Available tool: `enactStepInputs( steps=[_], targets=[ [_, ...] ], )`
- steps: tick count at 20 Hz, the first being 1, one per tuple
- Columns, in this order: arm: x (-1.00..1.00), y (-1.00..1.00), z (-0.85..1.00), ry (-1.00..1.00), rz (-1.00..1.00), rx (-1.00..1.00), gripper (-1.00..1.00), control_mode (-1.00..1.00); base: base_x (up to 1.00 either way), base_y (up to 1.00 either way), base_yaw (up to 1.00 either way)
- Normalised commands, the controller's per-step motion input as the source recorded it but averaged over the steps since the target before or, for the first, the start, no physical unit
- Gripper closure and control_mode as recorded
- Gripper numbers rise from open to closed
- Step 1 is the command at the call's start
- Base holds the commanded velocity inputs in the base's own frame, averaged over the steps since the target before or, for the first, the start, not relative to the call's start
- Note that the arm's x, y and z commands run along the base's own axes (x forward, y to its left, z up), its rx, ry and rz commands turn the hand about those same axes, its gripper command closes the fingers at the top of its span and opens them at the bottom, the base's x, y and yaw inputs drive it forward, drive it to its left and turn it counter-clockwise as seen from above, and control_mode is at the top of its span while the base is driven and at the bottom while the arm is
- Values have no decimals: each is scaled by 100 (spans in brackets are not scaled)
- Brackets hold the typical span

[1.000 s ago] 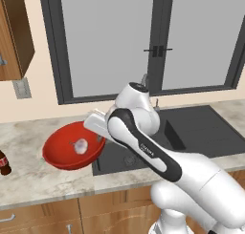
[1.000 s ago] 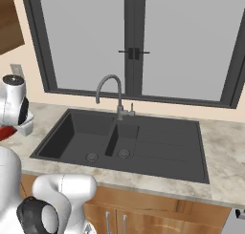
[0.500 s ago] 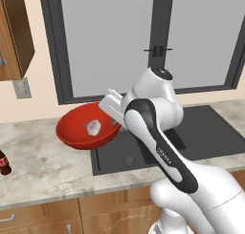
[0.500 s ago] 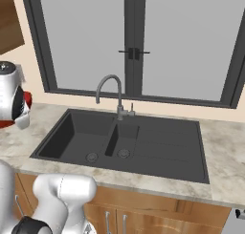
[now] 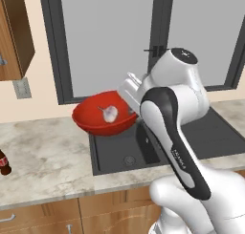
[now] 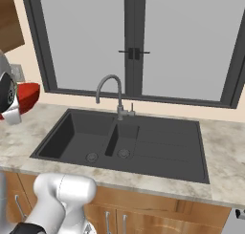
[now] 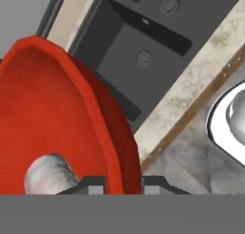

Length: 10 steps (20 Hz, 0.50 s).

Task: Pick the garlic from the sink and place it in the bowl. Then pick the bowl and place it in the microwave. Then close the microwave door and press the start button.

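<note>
My gripper [image 5: 131,107] is shut on the right rim of the red bowl [image 5: 99,119] and holds it in the air, slightly tilted, over the counter at the left edge of the sink [image 5: 162,144]. The whitish garlic [image 5: 110,113] lies inside the bowl. In the hand view the bowl [image 7: 52,113] rises on edge between the fingertips [image 7: 94,185], with the garlic [image 7: 49,175] low in it and the sink [image 7: 143,47] beyond. A piece of the bowl [image 6: 27,95] shows at the left of the right base view, beside the sink [image 6: 143,142]. The microwave and its door are out of view.
A curved faucet [image 6: 114,93] stands behind the sink, below a dark-framed window [image 6: 134,42]. A wooden wall cabinet [image 5: 14,32] hangs at the upper left above a wall outlet [image 5: 21,88]. A cola bottle [image 5: 4,163] stands at the counter's left edge.
The arm has lifted the bowl, with the garlic in it, off the counter and carried it up and to the right towards the sink. The grip has not changed.
</note>
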Motion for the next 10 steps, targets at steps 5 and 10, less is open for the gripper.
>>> enactStepInputs(
  steps=[5, 10],
  targets=[
    [-32, -41, 79, 7, -43, 4, 100, -100, 0, 0, 0],
    [-31, -40, 23, 0, -30, 5, 100, -100, 0, 0, 0]
  ],
)
